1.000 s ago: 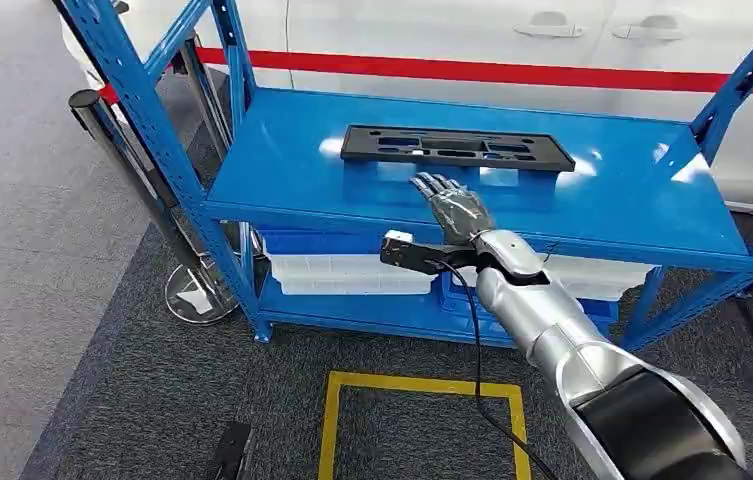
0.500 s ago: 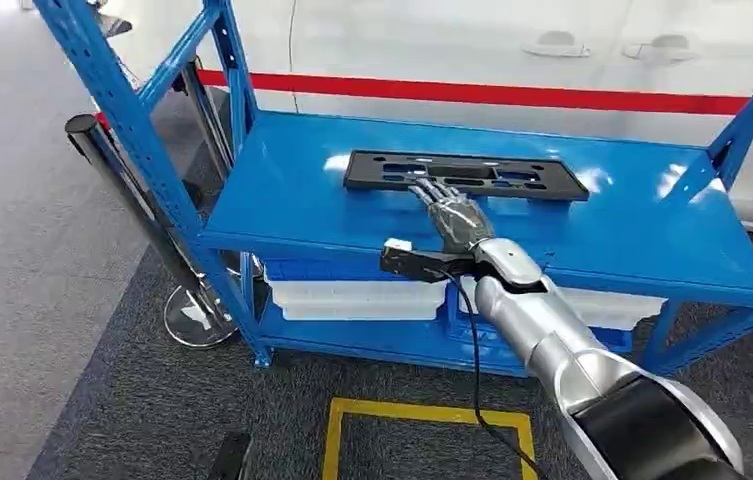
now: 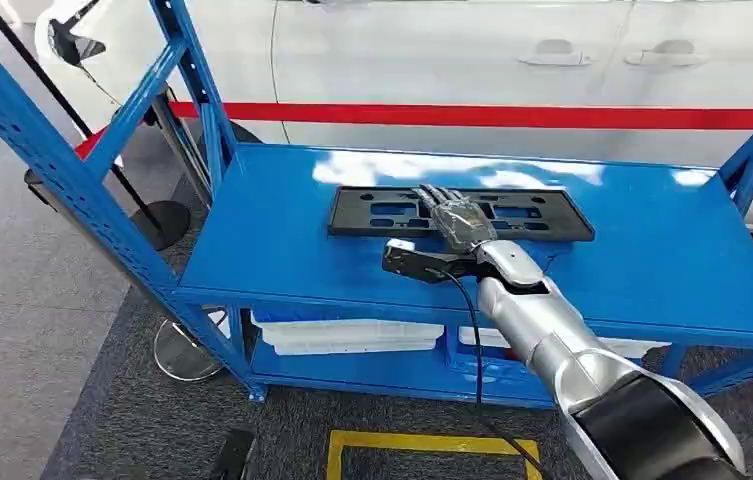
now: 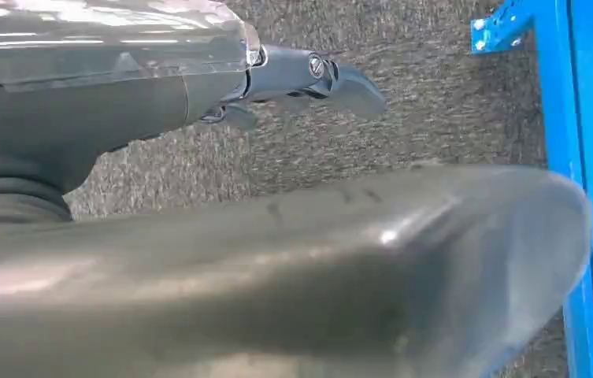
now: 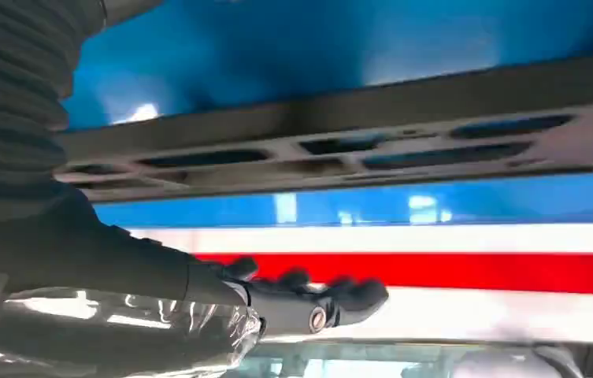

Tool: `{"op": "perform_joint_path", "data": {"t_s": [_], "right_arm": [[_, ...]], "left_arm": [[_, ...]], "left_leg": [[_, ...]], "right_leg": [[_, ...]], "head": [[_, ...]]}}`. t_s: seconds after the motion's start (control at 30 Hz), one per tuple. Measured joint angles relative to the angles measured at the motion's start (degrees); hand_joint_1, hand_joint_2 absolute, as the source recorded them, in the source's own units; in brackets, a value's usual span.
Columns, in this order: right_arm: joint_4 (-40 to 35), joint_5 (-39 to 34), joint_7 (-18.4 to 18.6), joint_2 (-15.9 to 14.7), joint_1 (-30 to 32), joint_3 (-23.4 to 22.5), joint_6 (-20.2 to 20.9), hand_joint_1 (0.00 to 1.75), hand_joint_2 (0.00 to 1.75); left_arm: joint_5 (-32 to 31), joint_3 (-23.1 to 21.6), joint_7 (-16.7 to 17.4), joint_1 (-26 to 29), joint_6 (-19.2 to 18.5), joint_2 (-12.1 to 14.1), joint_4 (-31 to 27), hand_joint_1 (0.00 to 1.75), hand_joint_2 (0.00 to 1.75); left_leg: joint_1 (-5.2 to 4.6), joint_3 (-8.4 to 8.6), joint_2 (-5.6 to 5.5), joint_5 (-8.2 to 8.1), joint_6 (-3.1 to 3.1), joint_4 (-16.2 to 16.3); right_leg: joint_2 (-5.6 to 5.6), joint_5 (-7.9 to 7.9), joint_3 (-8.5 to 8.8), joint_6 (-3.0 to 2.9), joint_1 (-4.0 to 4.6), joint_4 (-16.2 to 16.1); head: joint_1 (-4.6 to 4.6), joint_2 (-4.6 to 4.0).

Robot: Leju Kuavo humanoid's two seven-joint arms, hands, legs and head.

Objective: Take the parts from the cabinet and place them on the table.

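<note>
A long flat black part with several slots lies on the top shelf of the blue cabinet. My right hand reaches over the shelf's front edge and lies across the middle of the part, fingers stretched out flat above it. The right wrist view has the same slotted part close up, with the right hand's thumb held apart from it and nothing gripped. In the left wrist view my left hand hangs over the grey carpet beside a blue cabinet post, holding nothing.
White bins sit on the lower shelf. Blue uprights rise at the cabinet's corners. A white car stands right behind, with a red barrier belt in front of it. A round stand base and a yellow floor marking lie near the cabinet's front.
The camera has moved closer to the cabinet. My right hand has gone forward from the part's near edge to lie across its middle. The part has not moved.
</note>
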Motion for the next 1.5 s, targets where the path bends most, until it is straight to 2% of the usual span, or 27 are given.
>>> {"op": "perform_joint_path", "data": {"t_s": [0.03, 0.07, 0.1, 0.3, 0.33, 0.47, 0.5, 0.57, 0.6, 0.63, 0.67, 0.73, 1.07, 1.23, 1.37, 1.5], "right_arm": [[0.02, 0.0, 0.02, -0.02, 0.06, 0.0, 0.22, 0.0, 1.75], [0.0, -0.02, -0.11, 0.0, 0.01, 0.02, 0.24, 0.0, 0.0], [0.0, -0.02, -0.09, 0.04, -0.02, 0.02, 0.31, 0.0, 0.0], [0.0, -0.02, -0.09, 0.04, -0.02, 0.02, 0.31, 0.0, 0.0], [0.0, -0.07, -0.15, 0.04, -0.03, 0.02, 0.37, 0.0, 1.75], [0.0, -0.24, -0.48, 0.15, -0.15, 0.04, 0.7, 0.0, 1.75], [0.0, -0.66, -0.81, 0.15, -0.14, 0.04, 1.18, 0.0, 0.0], [0.0, -1.99, -1.44, 0.2, -0.03, 0.04, 2.43, 0.0, 0.0], [0.02, -6.69, -3.48, 0.74, 0.05, 0.04, 6.93, 0.0, 1.75], [0.07, -11.11, -5.01, 1.24, 1.22, 0.02, 10.1, 0.0, 1.75], [0.07, -11.41, -5.16, 1.27, 1.51, 0.02, 10.1, 0.0, 1.75], [0.07, -11.8, -5.22, 1.4, 1.46, 0.02, 10.1, 0.0, 1.75], [-1.51, -11.96, -6.16, 1.9, 1.31, 0.02, 8.63, 0.0, 1.75], [-1.97, -11.96, -5.73, 2.12, 1.29, 0.02, 8.42, 0.0, 1.75], [-2.25, -11.5, -4.35, 2.32, 0.77, 0.06, 6.38, 0.0, 1.75], [-2.25, -13.95, -4.0, 2.29, -0.93, 0.04, 7.85, 0.0, 1.75]], "left_arm": [[-0.09, 0.0, 0.07, 0.03, 0.02, -0.02, 0.0, 0.0, 0.0], [-0.18, 0.0, 0.09, 0.06, 0.04, -0.02, 0.0, 0.0, 0.0], [-0.17, 0.0, 0.11, 0.1, 0.15, -0.02, 0.0, 0.0, 0.0], [-0.17, 0.0, 0.11, 0.1, 0.15, -0.02, 0.0, 0.0, 0.0], [-0.17, 0.0, 0.11, 0.1, 0.15, -0.02, 0.0, 0.0, 0.0], [-0.17, 0.0, 0.13, 0.03, 0.35, -0.02, 0.0, 0.0, 0.0], [-0.17, 0.0, 0.15, -0.14, 0.55, -0.02, 0.0, 0.0, 0.0], [-0.17, 0.0, 0.13, -0.17, 0.74, -0.02, 0.0, 0.0, 0.0], [0.04, 0.02, 0.11, -0.06, 1.38, -0.04, 0.02, 0.0, 0.0], [0.28, 0.02, -0.26, 0.34, 2.12, -0.02, 0.02, 0.0, 0.0], [0.35, 0.04, -0.39, 0.42, 2.19, -0.02, 0.02, 0.0, 0.0], [0.44, 0.07, -0.53, 0.43, 2.27, -0.02, 0.02, 0.0, 0.0], [0.37, 0.15, -0.04, 0.29, 2.54, -0.18, 0.02, 0.0, 0.0], [0.42, 0.15, 0.07, 0.25, 2.51, -0.42, 0.02, 0.0, 0.0], [0.37, 0.15, 0.07, 0.23, 2.51, -0.42, 0.02, 0.0, 0.0], [0.26, 0.15, 0.07, 0.23, 2.47, -0.42, 0.02, 0.0, 0.0]], "left_leg": [[-0.25, -0.1, -0.31, 0.4, 0.57, 0.35], [-0.25, -0.15, -0.35, 0.34, 0.67, 0.46], [0.16, -0.27, -0.39, 0.63, 0.58, 0.31], [0.16, -0.27, -0.39, 0.63, 0.58, 0.31], [0.19, -0.27, -0.43, 0.63, 0.55, 0.32], [0.05, -0.47, -0.63, 0.62, 0.5, 0.57], [0.04, -0.56, -0.87, 0.57, 0.51, 0.66], [0.06, -0.75, -1.16, 0.45, 0.6, 0.63], [-0.06, -0.81, -1.42, -0.01, 1.29, 0.75], [-0.43, -0.75, -1.36, -0.54, 2.01, 1.36], [-0.43, -0.71, -1.33, -0.54, 2.01, 1.44], [-0.42, -0.68, -1.31, -0.49, 2.04, 1.45], [-0.42, -0.32, -1.31, -0.34, 1.91, 1.48], [-0.41, -0.28, -1.3, -0.34, 1.91, 1.48], [-0.42, -0.28, -1.26, -0.34, 1.91, 1.48], [-0.41, -0.24, -1.24, -0.33, 1.9, 1.48]], "right_leg": [[0.02, -0.39, -0.11, 0.59, 0.17, 0.0], [0.01, -0.51, -0.18, 0.8, 0.05, -0.08], [0.0, -1.1, -0.15, 0.81, 0.01, 0.32], [0.0, -1.1, -0.15, 0.81, 0.01, 0.32], [0.02, -1.14, -0.15, 0.8, 0.03, 0.36], [-0.09, -0.73, -0.27, 0.36, -0.06, 0.23], [-0.12, -0.54, -0.26, 0.43, -0.03, 0.11], [-0.19, -0.38, -0.28, 0.51, -0.06, 0.03], [-0.29, -0.06, -0.14, 0.94, -0.15, 0.04], [-0.52, -1.16, 0.77, 1.79, -0.35, -0.9], [-0.52, -1.28, 0.84, 2.14, -0.36, -0.9], [-0.52, -1.2, 0.76, 2.23, -0.36, -0.8], [-0.53, -1.21, 0.82, 2.2, -0.33, -0.22], [-0.52, -1.25, 0.79, 2.15, -0.32, -0.09], [-0.52, -1.26, 0.75, 2.14, -0.32, -0.04], [-0.51, -1.26, 0.75, 2.13, -0.32, -0.02]], "head": [[0.04, -0.02], [-0.02, 0.0], [0.0, 0.0], [0.0, 0.0], [0.02, 0.0], [0.02, 0.0], [0.0, -0.02], [0.02, 0.0], [0.04, -0.02], [0.04, -0.02], [0.04, -0.02], [0.04, 0.0], [0.04, 0.0], [0.04, -0.02], [0.04, -0.02], [0.04, 0.0]]}}
